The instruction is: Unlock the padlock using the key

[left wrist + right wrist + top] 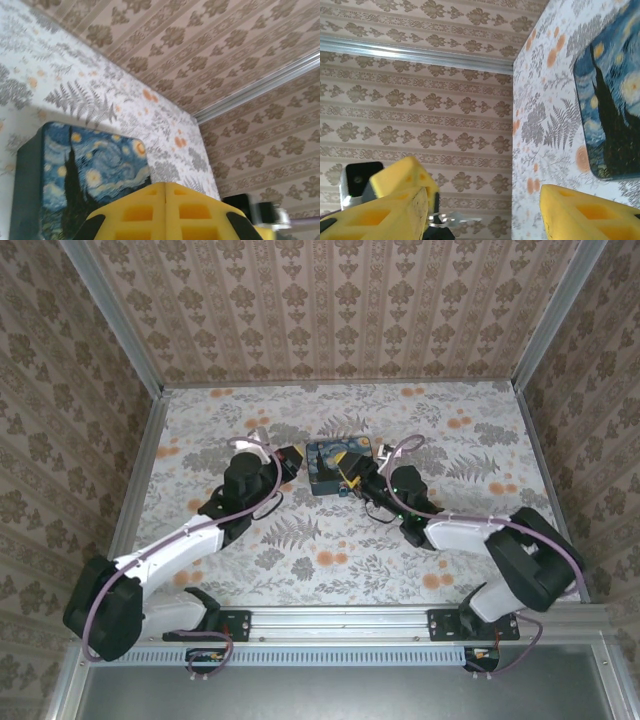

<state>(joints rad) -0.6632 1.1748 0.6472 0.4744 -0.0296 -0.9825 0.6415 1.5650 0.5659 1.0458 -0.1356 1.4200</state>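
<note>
both arms reach high over the middle of the bench (300,570), meeting above the starry-print box (326,454). left claw (165,190) clenched, pads flush, high up, left of the box. right claw (480,200) released, high over the box, with the small blue padlock (343,491) on the box's near side.

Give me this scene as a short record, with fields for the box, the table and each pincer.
box: dark-blue swirl-print box, lying mid-table
table: fern-and-flower print surface
left pincer: shut, yellow fingers meeting, high above the table, left of the box
right pincer: open, yellow fingers apart, high above the table, over the box
</note>
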